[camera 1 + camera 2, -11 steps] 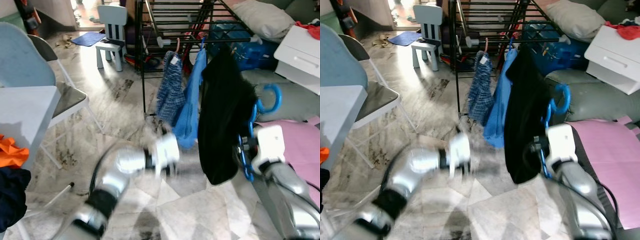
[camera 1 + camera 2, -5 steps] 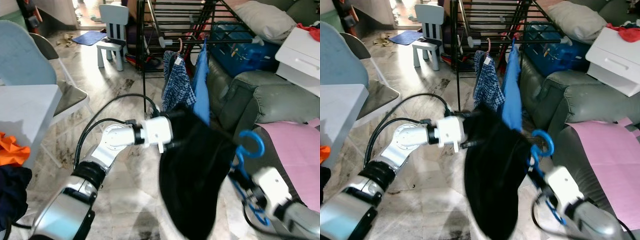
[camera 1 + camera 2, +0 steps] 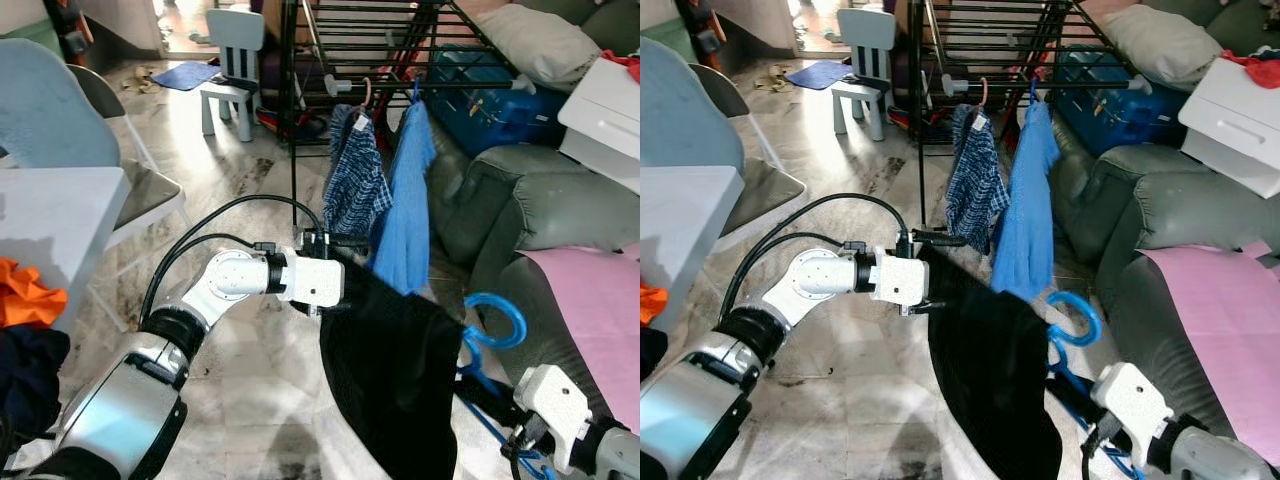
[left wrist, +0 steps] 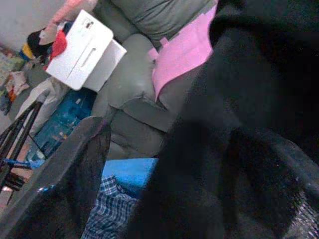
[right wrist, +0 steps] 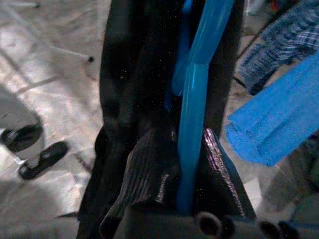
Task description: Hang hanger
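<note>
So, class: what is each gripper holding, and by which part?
The right gripper clamps the blue hanger by its frame, below the hook. The left gripper is open at the black garment's upper edge, not holding it.

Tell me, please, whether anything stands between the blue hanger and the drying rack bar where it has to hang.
Yes. The blue shirt and plaid garment already hang from the rack bar, directly between it and the blue hanger with its black garment.
</note>
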